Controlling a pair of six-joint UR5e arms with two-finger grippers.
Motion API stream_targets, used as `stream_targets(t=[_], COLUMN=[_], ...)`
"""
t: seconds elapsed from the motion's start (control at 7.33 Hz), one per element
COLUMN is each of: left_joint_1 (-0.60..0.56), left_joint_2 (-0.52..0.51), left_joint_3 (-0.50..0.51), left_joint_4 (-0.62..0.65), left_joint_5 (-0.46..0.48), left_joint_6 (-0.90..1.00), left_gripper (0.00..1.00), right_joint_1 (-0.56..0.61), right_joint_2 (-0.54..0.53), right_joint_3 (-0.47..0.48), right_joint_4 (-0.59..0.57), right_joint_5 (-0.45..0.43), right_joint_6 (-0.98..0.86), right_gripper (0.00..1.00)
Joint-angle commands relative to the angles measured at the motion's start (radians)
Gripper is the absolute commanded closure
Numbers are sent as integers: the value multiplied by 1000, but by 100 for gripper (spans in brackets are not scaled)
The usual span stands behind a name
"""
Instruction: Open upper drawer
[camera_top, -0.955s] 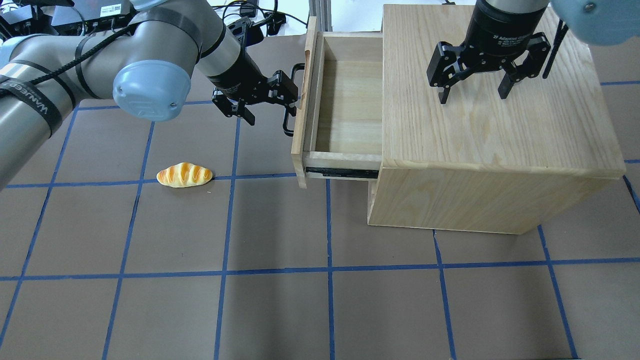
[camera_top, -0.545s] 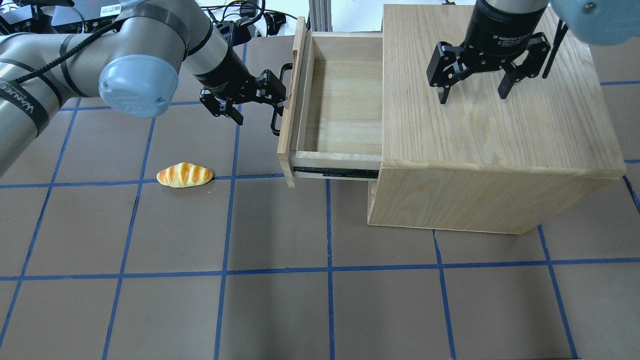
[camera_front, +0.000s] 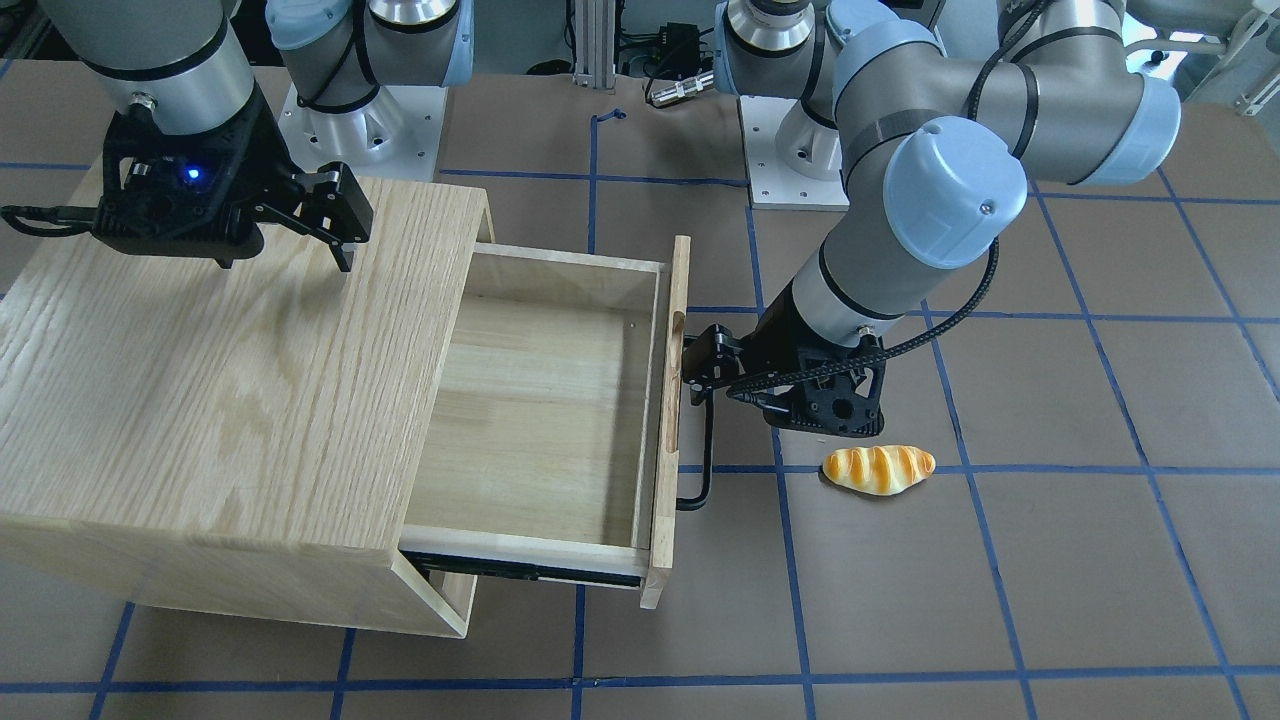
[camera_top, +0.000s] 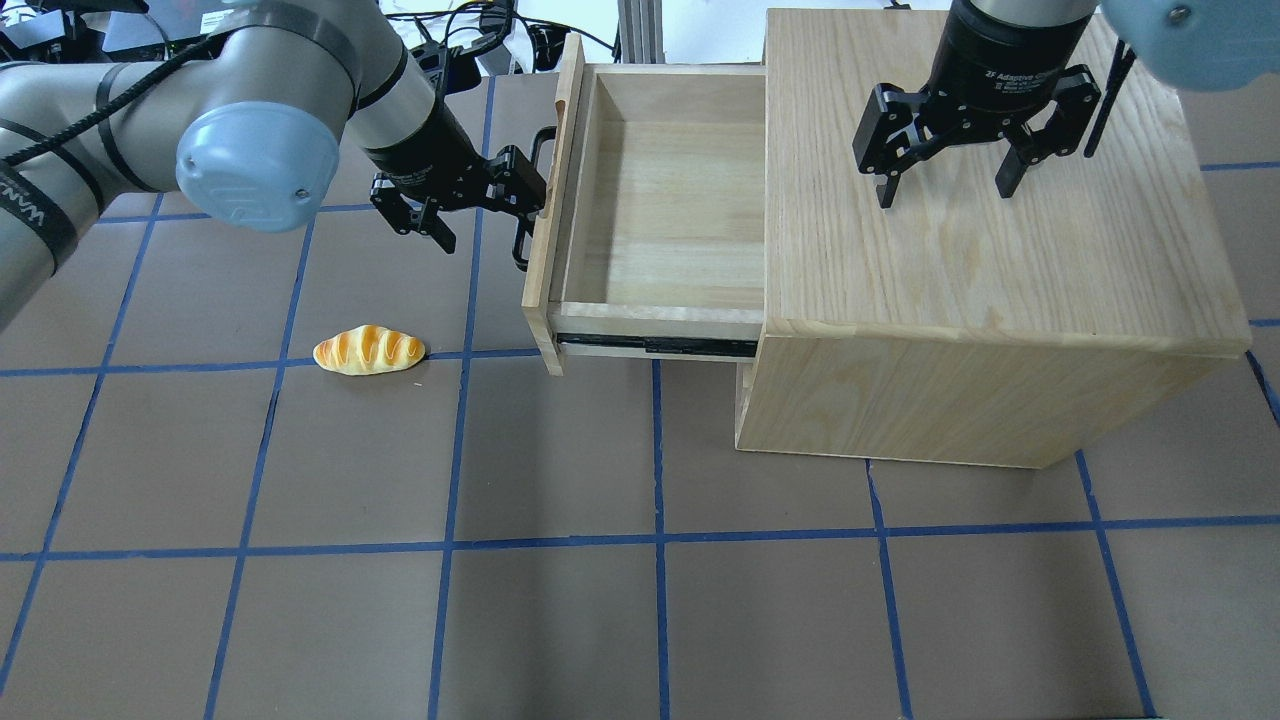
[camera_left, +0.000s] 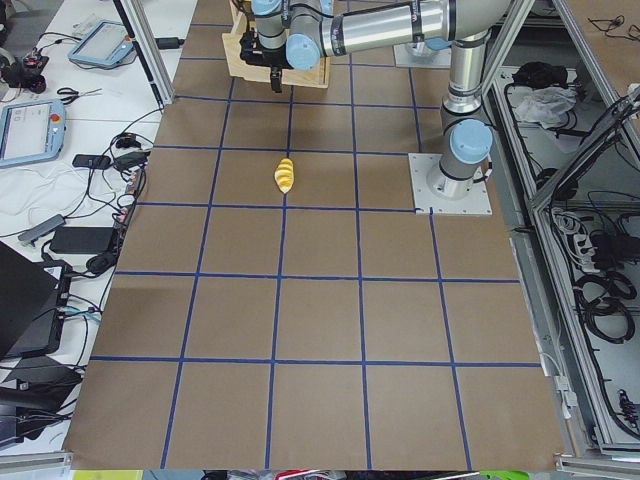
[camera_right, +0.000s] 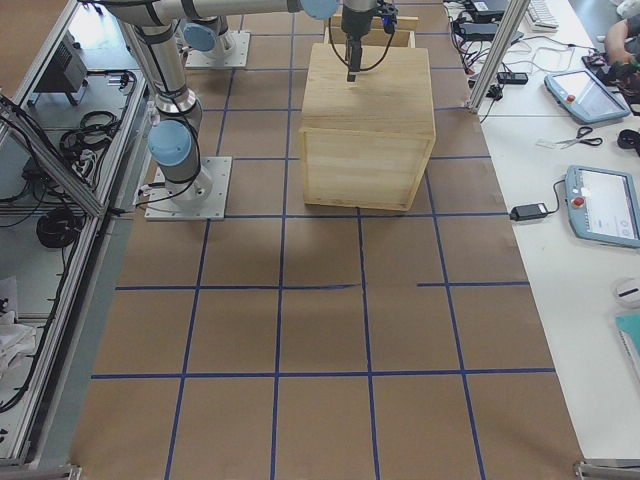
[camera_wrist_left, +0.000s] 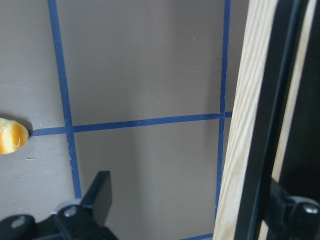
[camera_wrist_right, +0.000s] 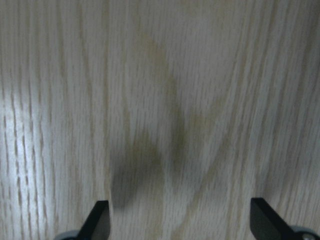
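As the left gripper (camera_top: 485, 208) draws back, jaws spread wide and one finger hooked behind the bar handle (camera_top: 522, 245), the upper drawer (camera_top: 670, 220) right in front of it slides further out and now looks nearly fully open. The right gripper (camera_top: 945, 195) hangs spread and empty over the cabinet (camera_top: 1000, 290).

left arm (camera_top: 260, 165): silver-grey tubes, pale-blue round joint caps with small screws, black cable bound by black straps, one strap lettered white | left gripper (camera_top: 487, 205): black two-finger linkage | right gripper (camera_top: 945, 195): black, white "2F Adaptive" lettering on its collar | wrist lamp (camera_front: 190, 175): blue | base plates (camera_front: 345, 135): white, bolted
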Motion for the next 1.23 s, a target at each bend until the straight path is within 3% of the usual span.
stream_targets(t=[0.0, 0.68, 0.82, 1.09], left_joint_1=[0, 3, 47, 175], left_joint_2=[17, 43, 74, 140], left_joint_3=[6, 26, 30, 31], left_joint_4=[-28, -81, -129, -233], left_joint_5=[18, 20, 20, 123], left_joint_6=[2, 22, 94, 252], left_gripper=[0, 0, 0, 0], right_joint_1=[-1, 0, 0, 0], right_joint_2=[0, 0, 0, 0], right_joint_3=[0, 0, 0, 0], right_joint_4=[0, 0, 0, 0], right_joint_5=[0, 0, 0, 0], right_joint_6=[0, 0, 0, 0], right_gripper=[0, 0, 0, 0])
